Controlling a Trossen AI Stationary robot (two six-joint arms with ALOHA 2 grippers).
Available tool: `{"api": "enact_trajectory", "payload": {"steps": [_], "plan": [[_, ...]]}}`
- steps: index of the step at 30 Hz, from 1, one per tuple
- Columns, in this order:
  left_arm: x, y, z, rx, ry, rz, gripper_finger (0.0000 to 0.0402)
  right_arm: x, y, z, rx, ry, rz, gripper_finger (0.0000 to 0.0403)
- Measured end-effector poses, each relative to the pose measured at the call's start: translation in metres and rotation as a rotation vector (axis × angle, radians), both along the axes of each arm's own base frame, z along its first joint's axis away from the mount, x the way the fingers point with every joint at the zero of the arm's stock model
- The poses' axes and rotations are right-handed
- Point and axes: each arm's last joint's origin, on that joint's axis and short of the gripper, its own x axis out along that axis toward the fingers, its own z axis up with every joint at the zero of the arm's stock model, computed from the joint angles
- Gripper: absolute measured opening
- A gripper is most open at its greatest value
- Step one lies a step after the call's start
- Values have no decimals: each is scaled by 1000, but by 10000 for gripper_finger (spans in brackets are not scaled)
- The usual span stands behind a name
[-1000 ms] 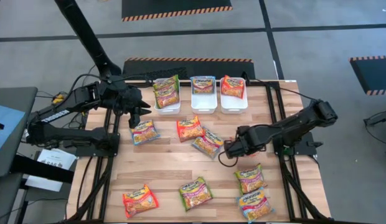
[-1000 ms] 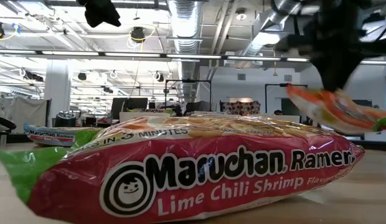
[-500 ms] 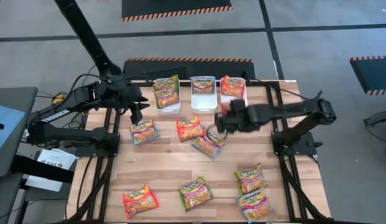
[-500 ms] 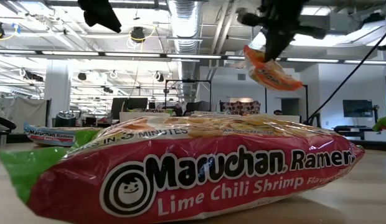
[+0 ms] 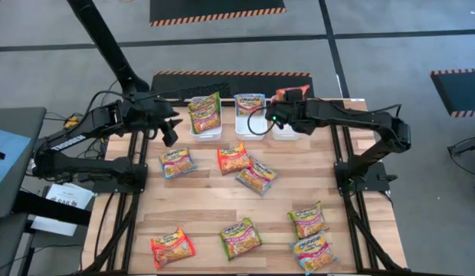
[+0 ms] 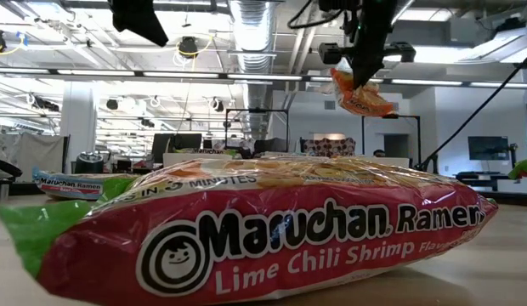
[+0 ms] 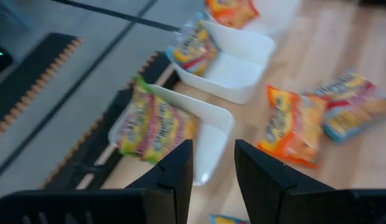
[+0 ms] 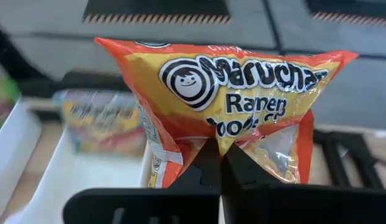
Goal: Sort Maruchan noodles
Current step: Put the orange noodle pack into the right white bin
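A wooden surface seen from above, with three white bins in a row along its far edge. The right pincer is raised above the rightmost bin, clenched on one edge of an orange-edged Maruchan noodle packet that hangs from its fingers — in the low view the same packet dangles high in the air. The left bin holds green-edged packets, the middle bin a blue-edged packet.

The left pincer hovers near the left bin, its two fingers parted with nothing between them.

More packets lie loose on the surface: a blue-edged one, an orange one and another just beside it in the middle, then four nearer the front edge — among them a red-and-green Lime Chili Shrimp packet filling the low view.
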Motion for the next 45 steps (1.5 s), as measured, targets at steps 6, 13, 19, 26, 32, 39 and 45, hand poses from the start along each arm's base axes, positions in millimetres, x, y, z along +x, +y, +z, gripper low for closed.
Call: {"api": "enact_trajectory", "payload": {"steps": [6, 13, 19, 26, 32, 39, 45], "plan": [[3, 5, 12, 138, -68, 85, 105, -3, -13, -21, -38, 40, -60, 7], [5, 12, 25, 277, -126, 142, 104, 1, -24, -52, 11, 75, -74, 8], [2, 20, 28, 305, -141, 186, 104, 14, -38, -77, 66, 133, -64, 8], [-1, 25, 28, 301, -139, 211, 104, 20, -54, -104, 143, 178, -77, 8], [-2, 25, 28, 300, -139, 214, 104, 18, -64, -107, 143, 164, -106, 13], [-2, 25, 28, 308, -130, 208, 104, 9, -79, -108, 214, 133, -133, 56], [-2, 25, 28, 313, -123, 204, 104, 3, -88, -109, 274, 104, -141, 89]]}}
